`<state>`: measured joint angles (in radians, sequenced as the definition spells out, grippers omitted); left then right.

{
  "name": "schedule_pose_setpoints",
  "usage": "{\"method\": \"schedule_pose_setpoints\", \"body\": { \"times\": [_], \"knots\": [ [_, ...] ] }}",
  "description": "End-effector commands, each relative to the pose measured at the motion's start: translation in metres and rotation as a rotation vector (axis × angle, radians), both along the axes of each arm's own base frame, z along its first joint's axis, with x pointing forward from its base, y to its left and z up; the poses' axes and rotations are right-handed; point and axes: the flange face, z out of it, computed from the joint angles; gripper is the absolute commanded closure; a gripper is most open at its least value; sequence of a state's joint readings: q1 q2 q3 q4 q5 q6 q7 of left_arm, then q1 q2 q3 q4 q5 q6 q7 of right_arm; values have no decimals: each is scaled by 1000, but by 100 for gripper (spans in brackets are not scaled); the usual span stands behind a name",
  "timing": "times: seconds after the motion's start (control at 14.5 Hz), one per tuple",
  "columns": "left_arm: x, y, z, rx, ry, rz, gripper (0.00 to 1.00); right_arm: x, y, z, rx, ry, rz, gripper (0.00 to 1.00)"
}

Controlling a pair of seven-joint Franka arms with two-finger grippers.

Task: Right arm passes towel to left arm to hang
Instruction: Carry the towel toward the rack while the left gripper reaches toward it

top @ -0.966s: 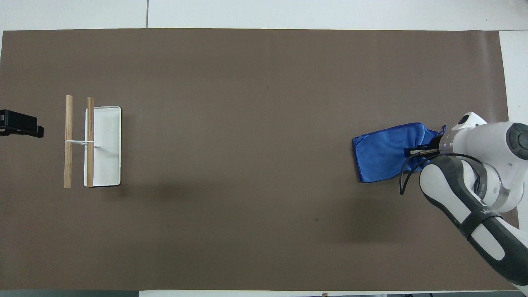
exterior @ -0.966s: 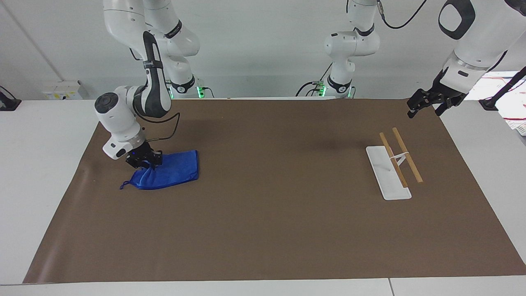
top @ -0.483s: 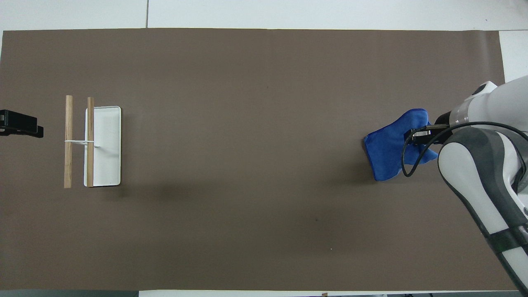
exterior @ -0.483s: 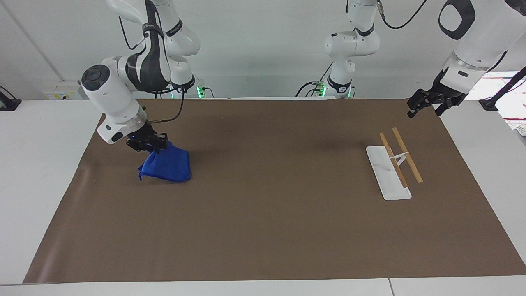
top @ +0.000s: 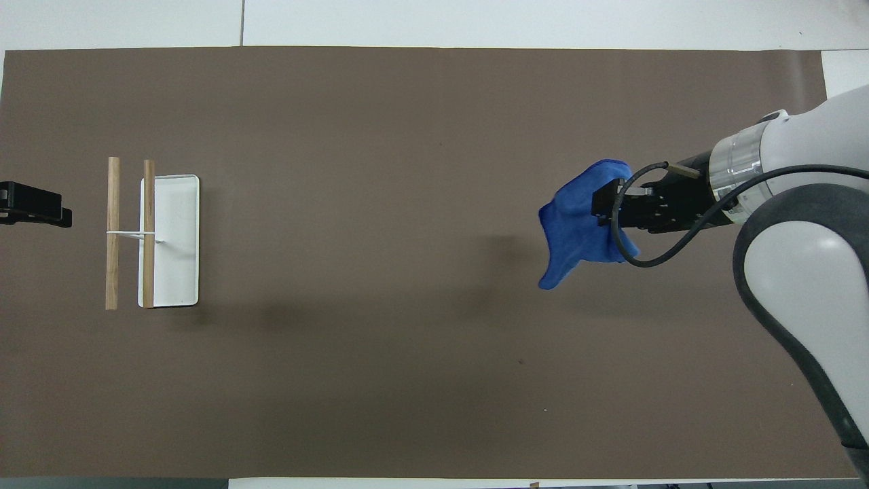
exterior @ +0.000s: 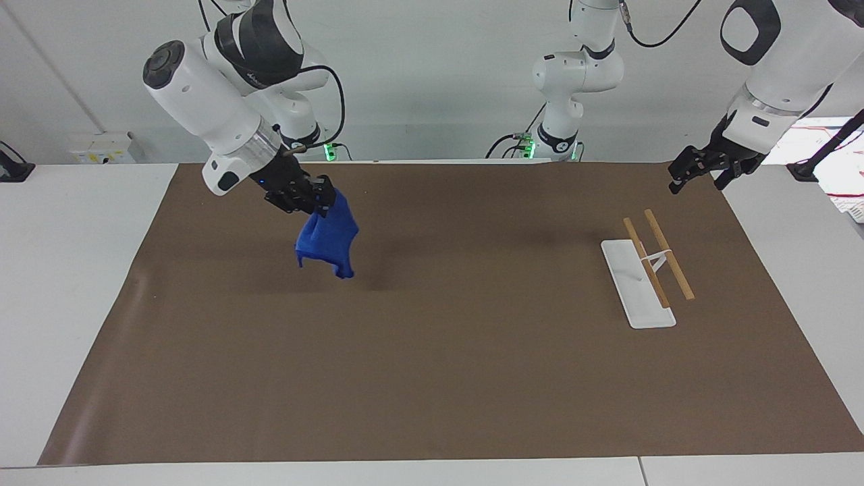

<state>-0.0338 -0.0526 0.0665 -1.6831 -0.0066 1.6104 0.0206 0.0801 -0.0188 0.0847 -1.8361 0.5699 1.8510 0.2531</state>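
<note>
My right gripper (exterior: 325, 200) is shut on the bright blue towel (exterior: 329, 241) and holds it in the air over the brown mat, toward the right arm's end of the table. The towel hangs bunched below the fingers, clear of the mat. In the overhead view the right gripper (top: 601, 204) covers part of the towel (top: 574, 227). My left gripper (exterior: 698, 174) is open and empty. It waits in the air over the mat's edge at the left arm's end; its tip shows in the overhead view (top: 34, 204).
A hanging rack stands toward the left arm's end: a white base (exterior: 638, 290) with two wooden rods (exterior: 665, 260) on a white stand; it also shows in the overhead view (top: 173, 244). Two slimmer white arms (exterior: 567, 74) stand at the robots' edge of the brown mat (exterior: 472, 364).
My right gripper has lifted the towel off the mat and carried it up and toward the table's middle. The towel now hangs free. The left arm has not moved.
</note>
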Motion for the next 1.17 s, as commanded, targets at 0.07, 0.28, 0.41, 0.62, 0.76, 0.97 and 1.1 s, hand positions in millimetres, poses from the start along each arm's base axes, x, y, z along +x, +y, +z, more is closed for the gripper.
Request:
{"method": "schedule_pose_setpoints", "body": {
  "times": [0.07, 0.28, 0.41, 0.62, 0.76, 0.97, 1.1],
  "knots": [
    [-8, -9, -11, -30, 12, 4, 0, 1, 67, 19, 277, -24, -134, 100],
    [-20, -22, -25, -155, 53, 97, 0, -13, 136, 30, 446, -81, -205, 100],
    [-24, -37, -36, -214, 103, 342, 0, -25, 172, 36, 544, -105, -273, 100],
    [-33, -63, -41, -266, 151, 593, 0, -38, 197, 38, 633, -106, -318, 100],
    [-40, -86, -41, -268, 213, 762, 0, -44, 205, 37, 670, -83, -323, 100],
    [-49, -99, -45, -344, 338, 1060, 0, -55, 230, 29, 716, -68, -378, 100],
    [-53, -107, -46, -362, 401, 1186, 0, -57, 234, 24, 745, -87, -370, 100]
  ]
}}
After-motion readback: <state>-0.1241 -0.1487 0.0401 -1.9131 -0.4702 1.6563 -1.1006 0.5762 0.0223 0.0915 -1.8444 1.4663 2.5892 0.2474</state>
